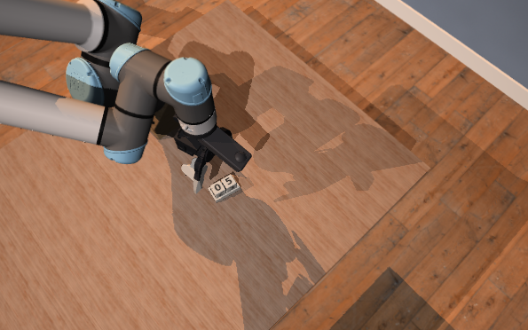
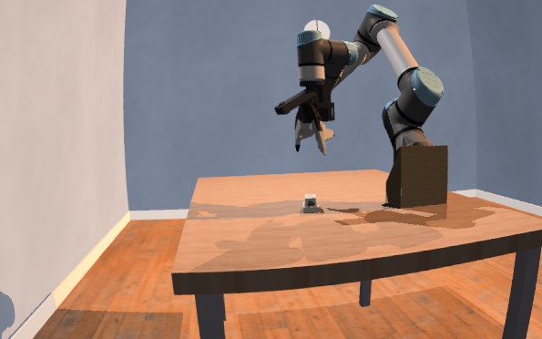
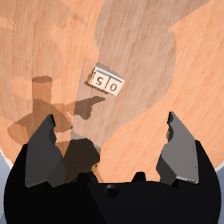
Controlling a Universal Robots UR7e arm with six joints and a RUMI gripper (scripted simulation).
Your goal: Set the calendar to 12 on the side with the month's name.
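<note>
Calendar [image 1: 224,188] [image 2: 310,204] [image 3: 106,81]: month name unreadable | tool [image 1: 212,170] [image 2: 311,151] [image 3: 111,113]: spread wide, grasping nothing | exterior view: digits illegible

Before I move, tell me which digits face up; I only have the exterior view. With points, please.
Observer: In the top view, the 0 cube [image 1: 217,188] [image 3: 113,87] and the 5 cube [image 1: 229,181] [image 3: 100,81] read 05, left to right.

Operator: Give me the row's line against the fingers.

Observer: The wrist view shows the row slanted to the line between the fingertips, not square with it.

Operator: Now report the spread.

Observer: Also from the wrist view: the fingers [image 1: 198,184] [image 2: 322,141] stand wide apart, with nothing gripped.
</note>
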